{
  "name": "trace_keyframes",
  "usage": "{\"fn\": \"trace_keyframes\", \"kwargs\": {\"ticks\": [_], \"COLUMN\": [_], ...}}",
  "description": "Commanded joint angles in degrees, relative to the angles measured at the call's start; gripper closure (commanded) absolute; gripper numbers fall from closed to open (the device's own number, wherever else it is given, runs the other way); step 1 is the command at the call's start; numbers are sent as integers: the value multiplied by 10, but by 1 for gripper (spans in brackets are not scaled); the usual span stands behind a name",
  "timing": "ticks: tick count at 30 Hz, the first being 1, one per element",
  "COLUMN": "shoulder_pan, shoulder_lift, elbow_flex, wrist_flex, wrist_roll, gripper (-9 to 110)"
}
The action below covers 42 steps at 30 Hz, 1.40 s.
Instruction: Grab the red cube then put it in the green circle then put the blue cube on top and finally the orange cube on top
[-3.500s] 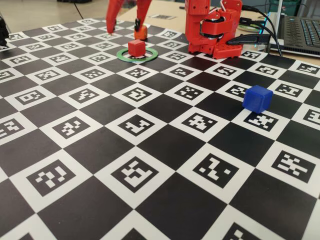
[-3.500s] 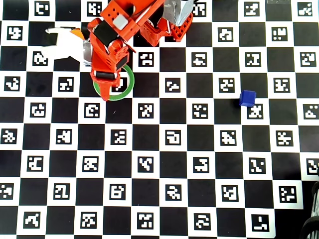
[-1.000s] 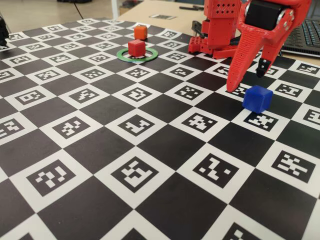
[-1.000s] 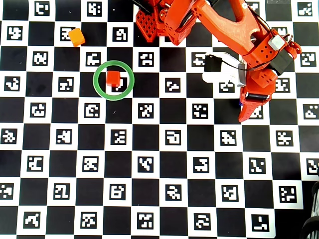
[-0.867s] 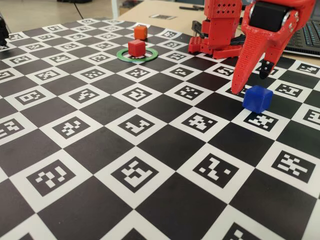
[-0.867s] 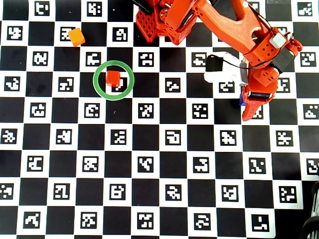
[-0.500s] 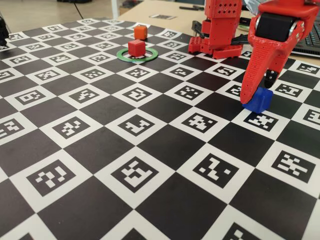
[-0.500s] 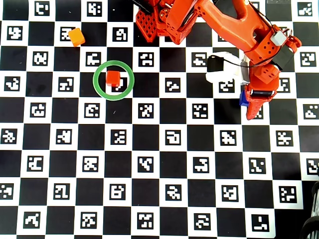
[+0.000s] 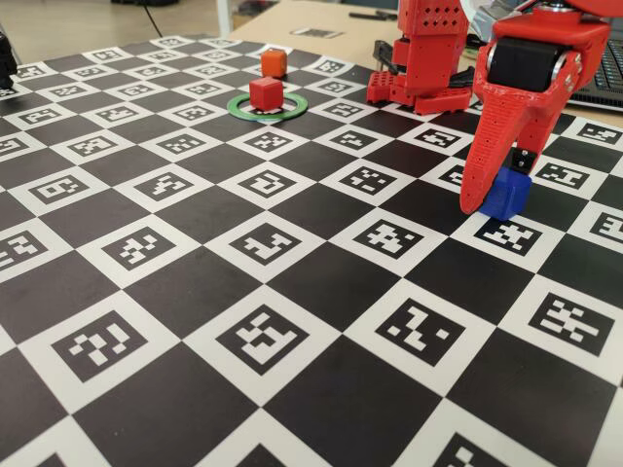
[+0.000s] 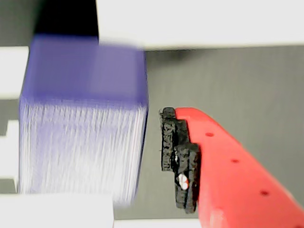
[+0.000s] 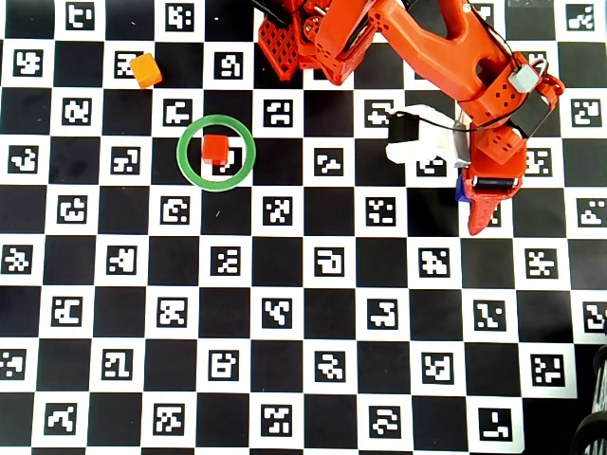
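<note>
The pincer [image 9: 496, 190] sits open around the blue cube [image 9: 505, 194], which rests on the checkered surface [image 9: 292, 292]. A gap shows beside 1 pad [image 10: 178, 159]. Squeeze evenly, then lift straight up.

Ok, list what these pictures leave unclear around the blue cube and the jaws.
- Blue cube: overhead view, mostly covered by the gripper.
- Grip contact: wrist view, blurred; a gap shows beside the one visible finger, the other lies outside the frame.
- Cube lifted or resting: fixed view, near finger hides its left side.
</note>
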Motion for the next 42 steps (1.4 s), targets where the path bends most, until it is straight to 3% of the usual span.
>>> {"fn": "trace_keyframes", "kwargs": {"ticks": [1,16,27,34,42], "shoulder_pan": [10,16,17,24,90], "shoulder_lift": [25,16,22,37,65], "elbow_flex": [-2,15,15,11,-132], "wrist_flex": [-18,-44,-50,-46,141], "wrist_roll": [-1,-5,4,-18,-105], "gripper": [55,57,83,89,90]}}
